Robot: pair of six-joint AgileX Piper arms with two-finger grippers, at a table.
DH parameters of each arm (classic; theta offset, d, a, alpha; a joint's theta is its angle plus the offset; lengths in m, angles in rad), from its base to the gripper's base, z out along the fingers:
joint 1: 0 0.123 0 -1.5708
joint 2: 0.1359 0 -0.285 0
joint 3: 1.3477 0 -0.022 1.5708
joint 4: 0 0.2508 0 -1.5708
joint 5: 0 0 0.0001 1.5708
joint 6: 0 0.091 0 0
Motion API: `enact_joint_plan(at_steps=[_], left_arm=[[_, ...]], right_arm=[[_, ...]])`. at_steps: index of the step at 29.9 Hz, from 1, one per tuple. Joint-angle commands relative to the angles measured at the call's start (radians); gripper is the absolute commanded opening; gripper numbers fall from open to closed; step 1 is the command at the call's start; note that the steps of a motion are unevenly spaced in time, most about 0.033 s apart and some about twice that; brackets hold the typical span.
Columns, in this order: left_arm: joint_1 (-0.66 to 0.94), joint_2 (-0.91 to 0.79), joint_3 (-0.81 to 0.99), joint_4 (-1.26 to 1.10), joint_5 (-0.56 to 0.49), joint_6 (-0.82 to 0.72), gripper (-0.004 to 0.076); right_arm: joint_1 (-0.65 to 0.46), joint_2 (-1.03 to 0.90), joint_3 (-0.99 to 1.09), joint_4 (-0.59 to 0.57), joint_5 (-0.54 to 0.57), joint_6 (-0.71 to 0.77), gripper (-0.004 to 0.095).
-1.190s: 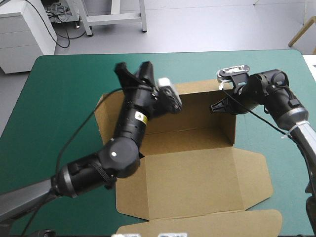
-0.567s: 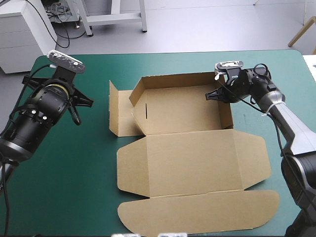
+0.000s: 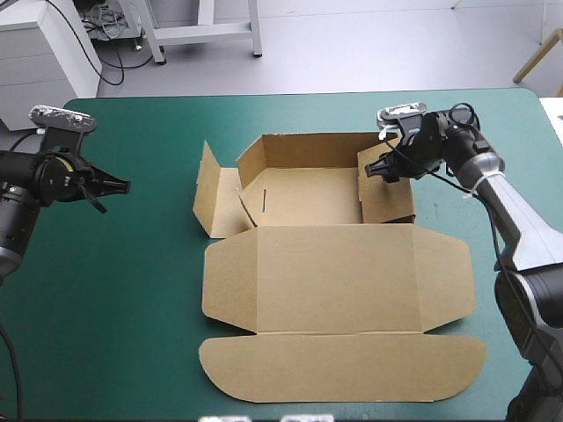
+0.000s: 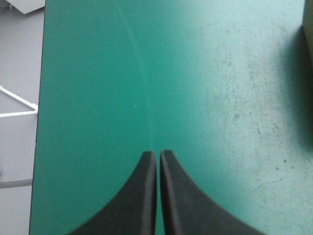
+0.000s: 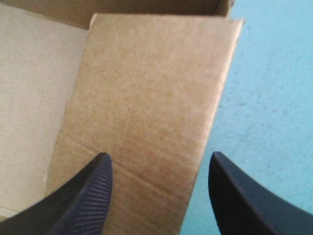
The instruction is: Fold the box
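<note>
- Mid-table on the teal-green table (image 3: pixel 132 308), the brown box (image 3: pixel 308 198) sits half-built. Its far wall is up, both ends are partly raised, and the lid (image 3: pixel 334 272) lies flat toward the near edge.
- Handling guess: it's thin board, so light, and stiff across each panel but floppy at the creases. It'll probably skate if shoved, and the walls look like they want to spring back. I'd take a wall by its free top edge near a corner, not out in the flat middle.
- The right end effector (image 5: pixel 160 155) is spread wide. Its black fingers sit either side of the right side wall (image 3: pixel 384 189) at the far right corner, not pinching it.
- The left end effector (image 4: pixel 158 152) is clenched and empty, over bare table near the left edge, well apart from the box.
- Versus earlier: the left arm was reaching over the box's far left corner and has now pulled right out to the left. The right side wall also leans further inward than it did.
</note>
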Motion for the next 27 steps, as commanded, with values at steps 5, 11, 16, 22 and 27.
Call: enact_joint_plan(at_steps=[5, 11, 16, 22, 27], left_arm=[[0.159, -0.014, -0.034, -0.102, -0.020, 0.047, 0.0007], [0.311, -0.011, -0.024, -0.254, -0.010, 0.066, 0.0007], [0.358, -0.011, -0.024, -0.337, 0.007, 0.088, 0.0007], [0.356, -0.011, -0.024, -0.345, 0.037, 0.103, 0.0006], [0.356, -0.011, -0.024, -0.345, 0.055, 0.103, 0.0006]], right_arm=[[-0.003, -0.065, -0.235, -0.091, 0.173, -0.011, 0.0553], [-0.003, -0.086, -0.235, -0.070, 0.238, 0.024, 0.0553], [-0.003, -0.053, -0.226, -0.064, 0.251, 0.055, 0.0553], [-0.003, 0.038, -0.226, -0.058, 0.253, 0.103, 0.0553], [-0.003, 0.102, -0.226, -0.007, 0.253, 0.111, 0.0553]])
